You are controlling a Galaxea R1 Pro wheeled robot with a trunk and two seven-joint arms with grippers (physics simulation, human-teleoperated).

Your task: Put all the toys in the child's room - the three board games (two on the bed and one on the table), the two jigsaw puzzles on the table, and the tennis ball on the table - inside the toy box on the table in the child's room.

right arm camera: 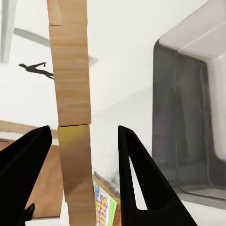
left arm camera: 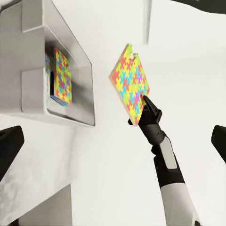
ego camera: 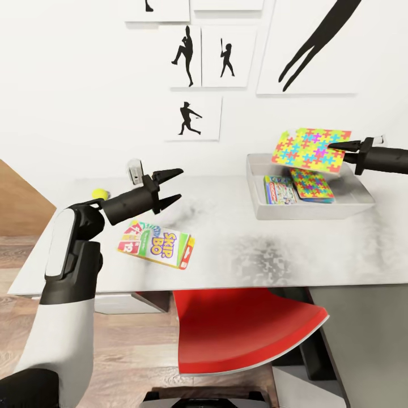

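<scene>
1. Head view: at right, the right gripper is pinching 1 jigsaw puzzle above the toy box, which is holding another puzzle and a board game. Left of centre, the left gripper is hovering, jaws spread, above the SKIP BO box; the tennis ball is lying at left.
2. Left wrist view: the raised puzzle is tilting at centre.
3. Right wrist view: the puzzle's edge is standing between the fingers.
</scene>
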